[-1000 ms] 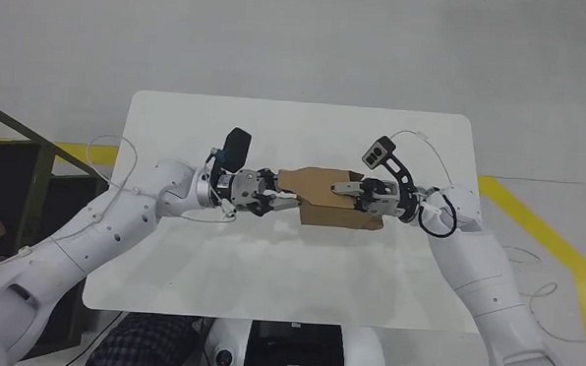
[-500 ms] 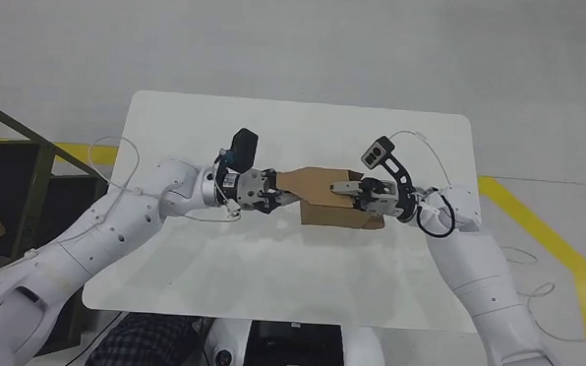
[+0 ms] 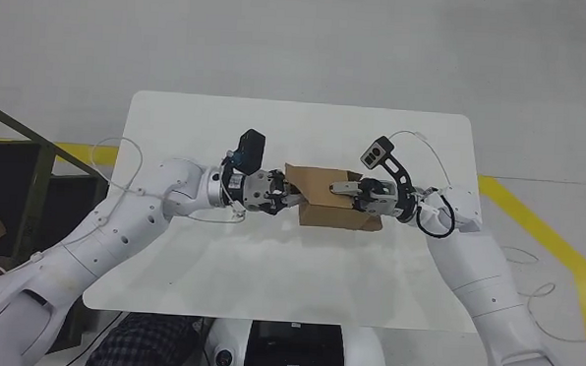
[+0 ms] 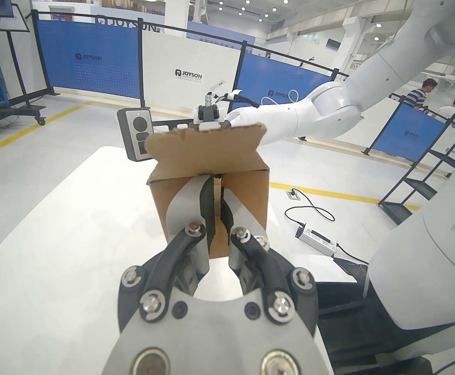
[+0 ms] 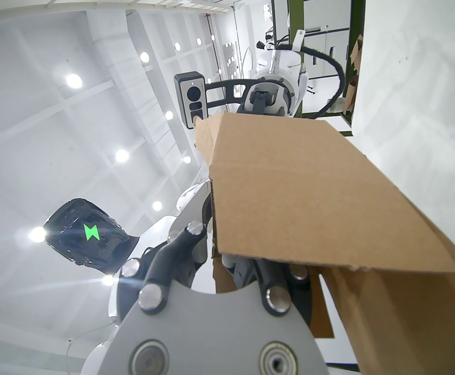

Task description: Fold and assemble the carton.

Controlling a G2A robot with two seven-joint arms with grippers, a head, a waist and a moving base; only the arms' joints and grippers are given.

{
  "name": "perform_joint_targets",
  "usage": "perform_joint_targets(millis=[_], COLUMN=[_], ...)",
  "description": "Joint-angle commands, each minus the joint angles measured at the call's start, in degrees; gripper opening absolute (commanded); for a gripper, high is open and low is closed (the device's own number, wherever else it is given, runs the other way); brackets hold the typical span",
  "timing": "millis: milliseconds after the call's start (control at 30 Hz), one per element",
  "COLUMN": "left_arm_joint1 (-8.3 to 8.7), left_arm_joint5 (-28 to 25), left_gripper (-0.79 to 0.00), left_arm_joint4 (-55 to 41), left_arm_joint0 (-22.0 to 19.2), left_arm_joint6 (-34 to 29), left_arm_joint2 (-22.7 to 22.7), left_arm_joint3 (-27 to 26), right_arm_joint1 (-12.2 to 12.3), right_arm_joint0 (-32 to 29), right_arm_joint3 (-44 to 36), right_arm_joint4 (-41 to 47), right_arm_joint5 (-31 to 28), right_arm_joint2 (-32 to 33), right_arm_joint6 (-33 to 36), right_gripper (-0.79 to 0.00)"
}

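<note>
The carton is held up above the white worktop, a little to the right of its middle and well away from all four edges. It is of plain brown cardboard and lies between the two grippers, with one short end turned to each arm.

The left gripper is at the carton's left end. In the left wrist view its fingers are almost together, with only a thin dark gap between them, and their tips rest against the end face of the carton, just under the upper edge. Above this face one flap stands up, and its free edge is uneven.

The right gripper is at the upper side of the carton, near its right end. Its fingers are clamped on a wall of the carton: in the right wrist view the cardboard passes between them and covers the farther finger.
</note>
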Motion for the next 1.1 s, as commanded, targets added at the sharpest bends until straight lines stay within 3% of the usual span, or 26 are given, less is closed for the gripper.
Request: perform_joint_targets(millis=[0, 233, 533, 833, 1067], left_arm_joint1=[-0.22, -0.36, 0.67, 2.38, 2.62], left_arm_joint5=[-0.16, -1.57, -1.57, -1.57, -1.57], left_gripper=[-0.665, -0.65, -0.653, -0.653, -0.646], left_arm_joint4=[-0.16, -0.24, 0.28, 0.98, 0.2], left_arm_joint0=[0.18, 1.94, 5.85, 9.61, 10.05], left_arm_joint6=[-0.49, -0.24, 2.72, 6.56, 5.41], left_arm_joint2=[-0.36, -2.68, -7.71, -14.42, -15.75], left_arm_joint3=[0.07, 1.56, 2.1, 0.72, -1.89], right_arm_joint1=[0.0, 0.11, 0.1, 0.06, 0.13], right_arm_joint0=[-0.06, -0.29, -0.63, -0.65, -0.79], right_arm_joint3=[-0.04, -0.03, -0.02, 1.0, 0.99], right_arm_joint4=[0.06, 0.62, 0.69, 0.22, -1.15], right_arm_joint5=[0.04, -0.13, -0.22, -0.59, -0.45], right_arm_joint2=[0.03, 0.81, 0.99, 0.97, 0.83], right_arm_joint6=[0.02, 0.33, 0.24, 0.01, -0.05], right_gripper=[-0.785, -0.785, -0.785, -0.785, -0.785])
